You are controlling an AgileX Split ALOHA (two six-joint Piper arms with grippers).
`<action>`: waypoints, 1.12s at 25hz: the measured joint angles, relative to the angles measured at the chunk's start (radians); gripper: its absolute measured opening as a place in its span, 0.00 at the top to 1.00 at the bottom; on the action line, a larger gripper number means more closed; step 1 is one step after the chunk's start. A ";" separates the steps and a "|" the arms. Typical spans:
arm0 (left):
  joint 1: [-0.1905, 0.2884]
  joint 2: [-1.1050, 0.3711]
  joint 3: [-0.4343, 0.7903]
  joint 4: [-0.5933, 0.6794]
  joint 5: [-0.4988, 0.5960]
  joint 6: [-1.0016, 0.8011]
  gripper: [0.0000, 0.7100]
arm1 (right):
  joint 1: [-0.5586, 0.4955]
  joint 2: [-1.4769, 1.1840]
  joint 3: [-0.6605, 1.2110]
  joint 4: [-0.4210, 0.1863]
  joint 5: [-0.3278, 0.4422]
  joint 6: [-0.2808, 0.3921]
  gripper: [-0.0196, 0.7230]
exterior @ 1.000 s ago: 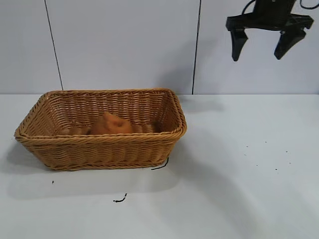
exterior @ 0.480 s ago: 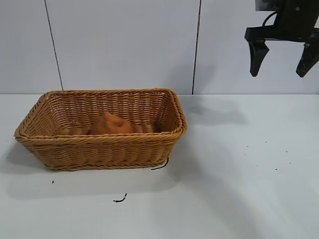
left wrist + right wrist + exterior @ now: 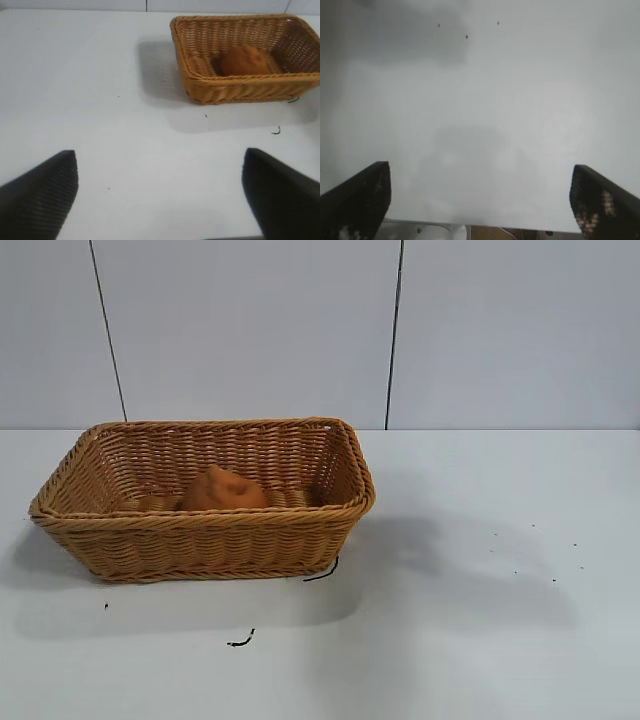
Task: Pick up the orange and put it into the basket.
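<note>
The dull-orange orange (image 3: 221,489) lies inside the tan wicker basket (image 3: 345,515) on the white table, left of centre in the exterior view. Both also show in the left wrist view, the orange (image 3: 243,60) within the basket (image 3: 200,82). My left gripper (image 3: 160,170) is open and empty, well away from the basket over bare table. My right gripper (image 3: 480,182) is open and empty over bare table near the table's edge. Neither gripper shows in the exterior view.
Small dark scraps lie on the table in front of the basket (image 3: 240,640) and at its corner (image 3: 322,572). Tiny specks dot the table's right part (image 3: 553,580). A pale panelled wall stands behind.
The right gripper, open high at the upper right, has moved right and toward the front, out of the exterior view. The orange and basket have not moved.
</note>
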 joint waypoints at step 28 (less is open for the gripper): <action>0.000 0.000 0.000 0.000 -0.001 0.000 0.10 | 0.000 -0.895 0.259 -0.005 -0.164 -0.074 0.04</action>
